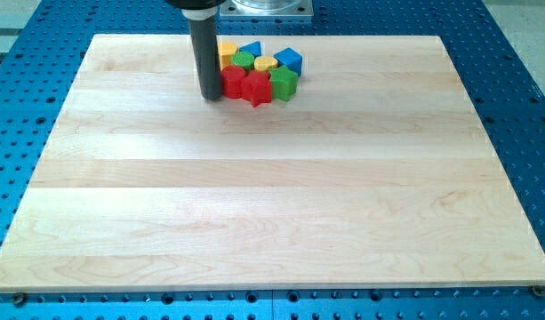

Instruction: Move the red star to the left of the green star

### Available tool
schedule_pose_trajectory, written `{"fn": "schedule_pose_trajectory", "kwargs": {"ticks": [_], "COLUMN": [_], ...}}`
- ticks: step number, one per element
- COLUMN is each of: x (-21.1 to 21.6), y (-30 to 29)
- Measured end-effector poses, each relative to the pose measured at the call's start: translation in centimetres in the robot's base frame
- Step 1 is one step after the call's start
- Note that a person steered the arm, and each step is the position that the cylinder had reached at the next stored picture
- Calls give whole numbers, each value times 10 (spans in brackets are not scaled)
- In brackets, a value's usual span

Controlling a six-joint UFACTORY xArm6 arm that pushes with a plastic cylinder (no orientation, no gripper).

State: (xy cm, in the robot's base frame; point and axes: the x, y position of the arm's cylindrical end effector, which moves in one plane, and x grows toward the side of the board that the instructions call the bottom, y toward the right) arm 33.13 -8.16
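The red star [256, 87] lies in a tight cluster of blocks near the view's top centre. The green star [284, 84] touches it on its right. My tip [211, 95] stands at the cluster's left edge, against a second red block [232, 81] that sits just left of the red star. The dark rod rises from there out of the view's top.
The cluster also holds a yellow block [226, 51] partly hidden by the rod, a green round block [244, 60], a yellow heart-like block [266, 63], a blue triangle [252, 48] and a blue cube [289, 60]. All sit on the wooden board [272, 196].
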Motion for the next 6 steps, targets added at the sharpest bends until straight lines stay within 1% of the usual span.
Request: {"fn": "schedule_pose_trajectory", "kwargs": {"ticks": [1, 2, 3, 4, 5, 6], "x": [18, 44, 46, 37, 16, 21], "y": [-31, -9, 34, 59, 78, 80]}}
